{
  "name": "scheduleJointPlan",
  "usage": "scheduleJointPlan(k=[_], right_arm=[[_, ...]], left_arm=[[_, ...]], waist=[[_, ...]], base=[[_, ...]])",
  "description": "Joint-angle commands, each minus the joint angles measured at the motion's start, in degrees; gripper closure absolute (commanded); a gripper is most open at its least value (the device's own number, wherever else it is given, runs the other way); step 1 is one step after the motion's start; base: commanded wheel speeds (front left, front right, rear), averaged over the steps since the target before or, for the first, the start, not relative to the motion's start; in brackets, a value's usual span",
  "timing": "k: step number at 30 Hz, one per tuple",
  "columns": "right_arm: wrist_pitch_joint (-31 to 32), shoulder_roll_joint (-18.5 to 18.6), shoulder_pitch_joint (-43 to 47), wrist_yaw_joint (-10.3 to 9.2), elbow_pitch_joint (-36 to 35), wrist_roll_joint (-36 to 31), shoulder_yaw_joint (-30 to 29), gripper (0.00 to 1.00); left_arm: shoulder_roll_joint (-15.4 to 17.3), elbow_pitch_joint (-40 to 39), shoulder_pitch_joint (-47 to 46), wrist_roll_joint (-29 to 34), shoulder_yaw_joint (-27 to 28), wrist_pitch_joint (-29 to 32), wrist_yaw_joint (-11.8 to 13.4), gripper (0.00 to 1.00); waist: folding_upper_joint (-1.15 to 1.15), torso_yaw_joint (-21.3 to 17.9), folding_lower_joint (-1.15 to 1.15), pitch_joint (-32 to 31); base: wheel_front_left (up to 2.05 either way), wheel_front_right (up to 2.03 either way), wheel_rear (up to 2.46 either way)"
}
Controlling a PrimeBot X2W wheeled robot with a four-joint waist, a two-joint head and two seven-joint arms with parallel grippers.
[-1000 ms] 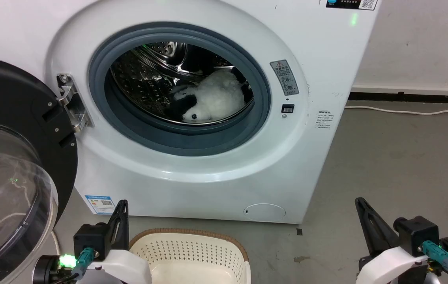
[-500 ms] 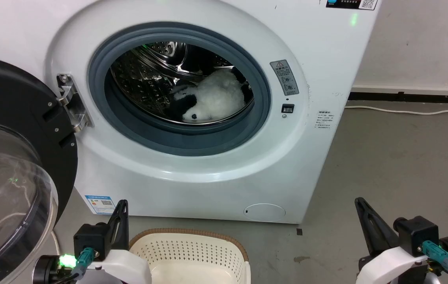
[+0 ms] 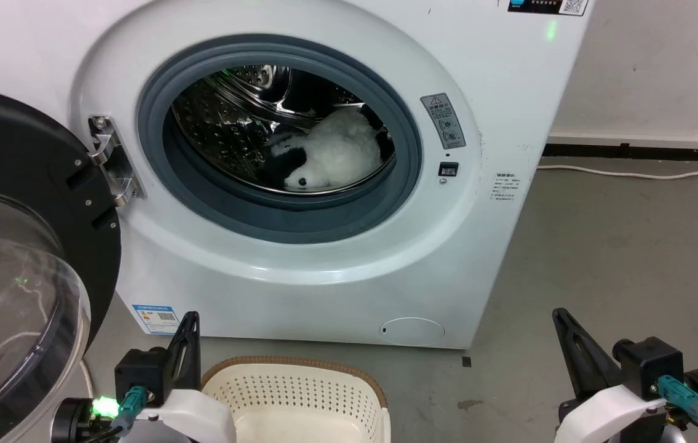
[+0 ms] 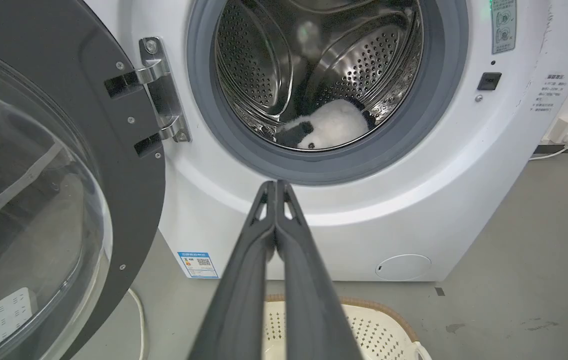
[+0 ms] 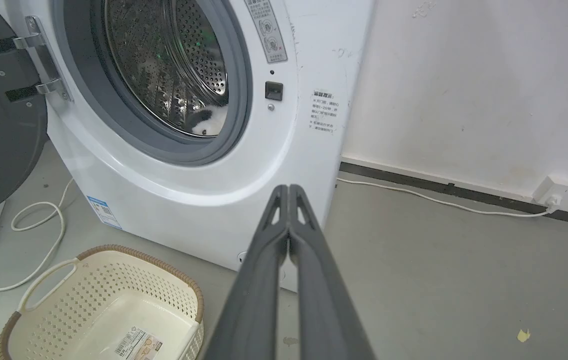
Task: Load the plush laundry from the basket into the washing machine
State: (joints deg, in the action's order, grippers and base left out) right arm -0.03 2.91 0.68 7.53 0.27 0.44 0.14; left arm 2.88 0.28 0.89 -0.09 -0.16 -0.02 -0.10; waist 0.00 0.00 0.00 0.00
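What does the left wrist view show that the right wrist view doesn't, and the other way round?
Left wrist view alone of the two: the broad sweep of the door's clear dome, and the left gripper, shut on nothing.

Right wrist view alone of the two: the label sticker on the bottom of the basket, a yellow scrap on the floor, and the right gripper, shut on nothing.

Both: the washing machine with its door open, the plush laundry lying in the drum, and the basket on the floor in front.

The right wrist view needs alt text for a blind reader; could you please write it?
The plush laundry lies in the open washing machine; the empty basket sits before it. The right gripper is shut.
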Motion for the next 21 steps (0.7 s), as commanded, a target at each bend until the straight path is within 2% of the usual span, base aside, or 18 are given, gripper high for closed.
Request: scheduleJointPlan(k=[1, 21], right_arm=[[0.0, 0.0, -0.7, -0.04, -0.3, -0.4, -0.1, 1.00], [0.0, 0.0, -0.7, -0.04, -0.3, -0.4, -0.1, 1.00]], left_arm=[[0.0, -0.3, -0.9, 0.1, 0.2, 0.0, 0.1, 1.00], [0.0, -0.3, -0.9, 0.1, 0.2, 0.0, 0.1, 1.00]], waist=[[0.00, 0.0, 0.00, 0.0], [0.00, 0.0, 0.00, 0.0]], base=[[0.00, 0.00, 0.00], [0.00, 0.00, 0.00]])
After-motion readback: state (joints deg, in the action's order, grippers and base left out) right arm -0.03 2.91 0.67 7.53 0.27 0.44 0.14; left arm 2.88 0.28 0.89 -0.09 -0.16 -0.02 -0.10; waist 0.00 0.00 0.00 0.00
